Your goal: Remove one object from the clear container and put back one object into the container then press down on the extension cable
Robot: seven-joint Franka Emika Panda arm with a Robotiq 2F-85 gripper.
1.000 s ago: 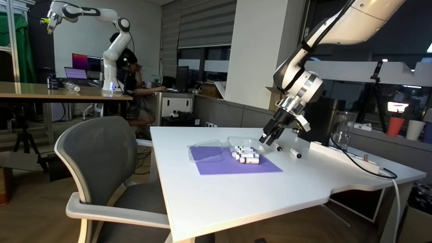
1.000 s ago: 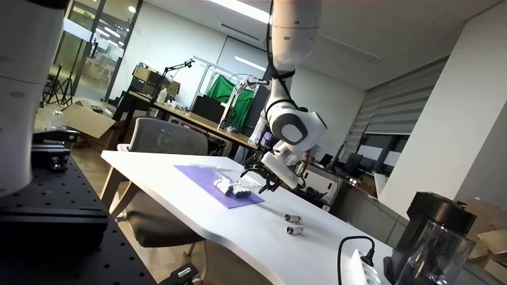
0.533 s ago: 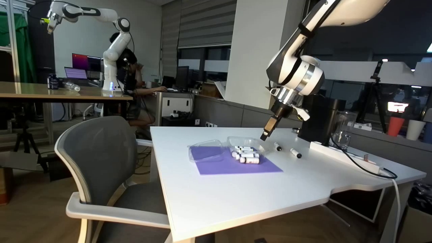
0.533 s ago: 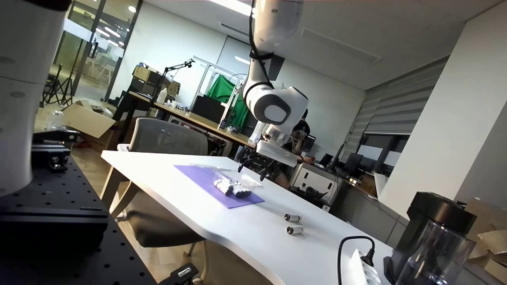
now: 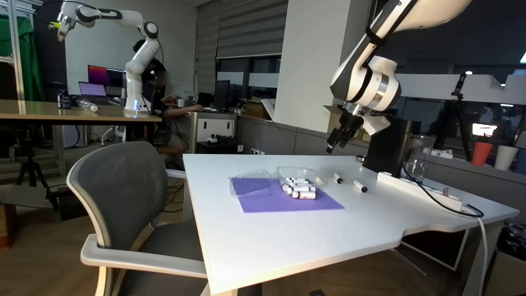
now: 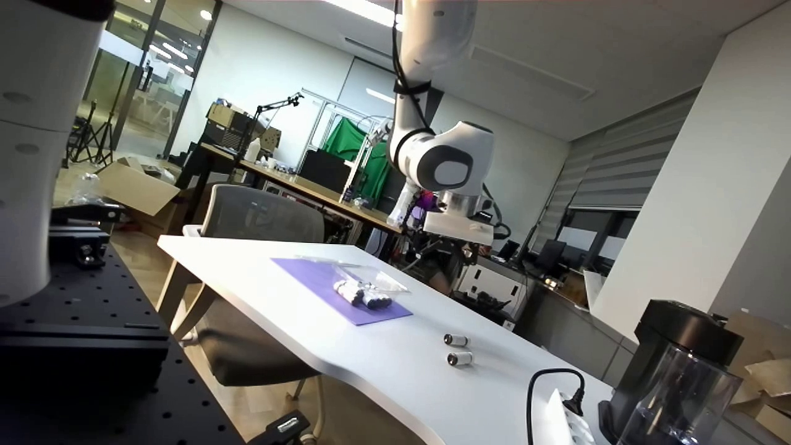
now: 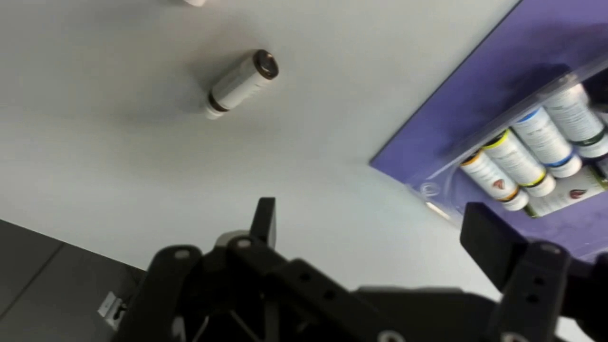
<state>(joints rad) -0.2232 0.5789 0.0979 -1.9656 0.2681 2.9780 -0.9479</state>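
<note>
My gripper is open in the wrist view, with only bare table seen between its fingers. In an exterior view the gripper hangs above the far table edge, up and right of the clear container. Several small white bottles lie in that container; in the wrist view the container sits at right. Two loose bottles, one nearer and one farther, lie outside it. The extension cable is a white power strip with a black plug in it, its white cord hanging off the table.
A clear lid lies left of the container, partly on the purple mat. Behind the power strip stand a tall black machine and a clear jug. A black cable loops along the strip.
My gripper has risen away from beside the container, turned, and swung rightwards in both exterior views. It has stayed open. The container, bottles and power strip have not moved.
</note>
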